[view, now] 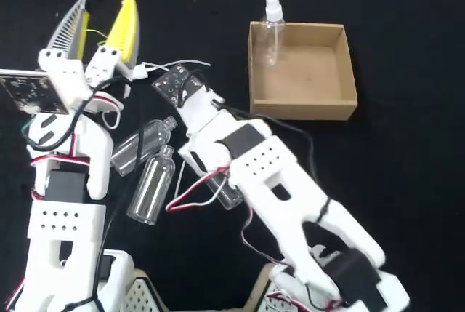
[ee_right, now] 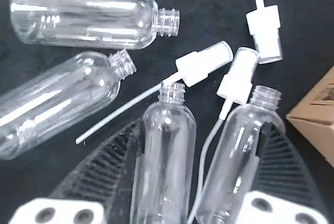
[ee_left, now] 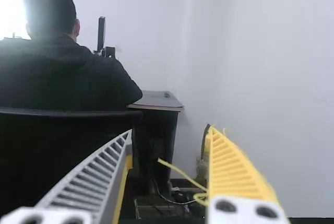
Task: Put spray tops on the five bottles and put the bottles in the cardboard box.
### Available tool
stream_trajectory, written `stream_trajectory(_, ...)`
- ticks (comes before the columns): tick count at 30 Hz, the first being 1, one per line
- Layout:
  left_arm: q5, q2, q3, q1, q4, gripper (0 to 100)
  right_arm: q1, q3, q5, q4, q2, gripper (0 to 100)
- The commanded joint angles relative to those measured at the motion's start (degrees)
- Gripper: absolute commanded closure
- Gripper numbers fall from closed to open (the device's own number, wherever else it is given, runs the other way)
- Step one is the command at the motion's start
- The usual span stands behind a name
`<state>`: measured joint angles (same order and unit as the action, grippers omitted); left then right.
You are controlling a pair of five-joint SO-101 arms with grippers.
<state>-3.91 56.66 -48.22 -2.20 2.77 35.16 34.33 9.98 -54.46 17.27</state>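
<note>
A capped bottle (view: 270, 27) stands in the back left corner of the cardboard box (view: 341, 105). My right gripper (ee_right: 202, 130) is open, low over the black table. Two uncapped clear bottles (ee_right: 164, 151) (ee_right: 240, 151) lie side by side between its black fingers (ee_right: 107, 166). Two more uncapped bottles (ee_right: 83, 18) (ee_right: 57, 101) lie just beyond them. Three white spray tops (ee_right: 203, 63) (ee_right: 237, 82) (ee_right: 264, 31) lie loose by the bottle necks. My left gripper (view: 102, 10) (ee_left: 168, 135) is open and holds nothing, raised at the far left, its yellow and grey fingers pointing up and away.
In the high view two bottles (view: 142, 143) (view: 152, 185) lie between the arms, and a third (view: 227, 194) is partly under the right arm. A corner of the box (ee_right: 315, 117) sits close beside the right gripper. Red and black cables hang from the arms.
</note>
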Motion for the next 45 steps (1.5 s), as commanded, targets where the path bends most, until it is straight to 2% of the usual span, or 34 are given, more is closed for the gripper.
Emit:
stream_trajectory(1,-0.53,0.44,4.26,-2.77,1.49,79,2.37,-0.48,-0.88,2.29,-1.36,67.7)
stream_trajectory(6,-0.53,0.44,4.35,-3.82,1.49,79,4.92,-0.13,-0.97,3.25,-5.05,67.7)
stream_trajectory(13,-0.62,0.44,4.44,-3.56,1.58,79,3.08,-0.22,-0.97,5.98,-12.79,67.7)
stream_trajectory(18,-0.62,0.44,5.14,-3.65,1.23,79,0.09,0.57,-0.97,5.89,-13.14,67.7)
stream_trajectory(22,-0.62,0.44,5.14,-3.38,1.23,79,0.97,3.38,-0.97,7.56,-13.14,67.7)
stream_trajectory(28,-0.62,0.35,5.14,-3.38,1.14,79,1.76,5.14,-6.86,15.47,-13.67,67.7)
stream_trajectory(32,-0.62,0.35,5.05,-3.38,1.14,79,1.93,6.81,-7.74,17.76,-13.67,67.8)
stream_trajectory(37,-0.62,0.35,5.05,-3.38,1.14,79,1.67,8.57,-7.30,17.76,-13.67,76.6)
stream_trajectory(45,-0.62,0.35,5.05,-3.38,1.14,79,1.49,7.96,-7.21,15.74,-12.88,79.9)
